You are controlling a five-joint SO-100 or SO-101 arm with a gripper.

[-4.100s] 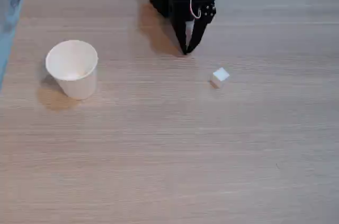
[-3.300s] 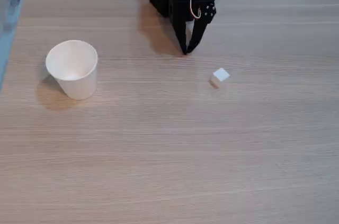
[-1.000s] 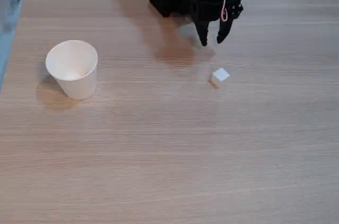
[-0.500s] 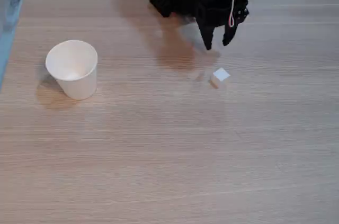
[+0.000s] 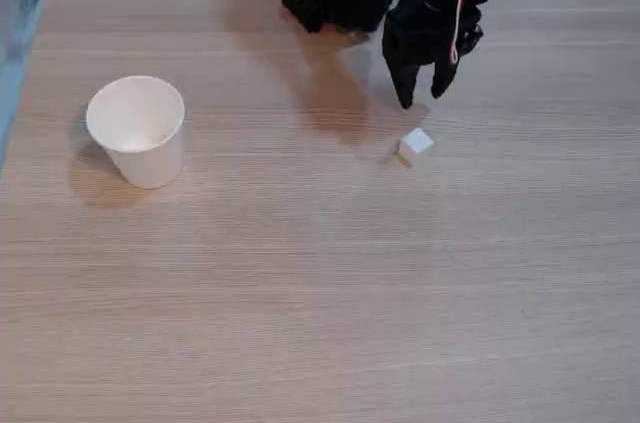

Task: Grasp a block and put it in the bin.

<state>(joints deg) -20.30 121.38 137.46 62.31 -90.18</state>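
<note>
Pincer (image 5: 422, 100) w/ tips apart, nothing between them, pointing down just above the cube (image 5: 415, 144), not touching it. Cube sits on the worktop (image 5: 320, 283) right of centre. Cup (image 5: 137, 130) stands upright well apart at left, mouth up.

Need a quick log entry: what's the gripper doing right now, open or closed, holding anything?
Gripper: open, holding nothing, fingers apart just above the block.
</note>
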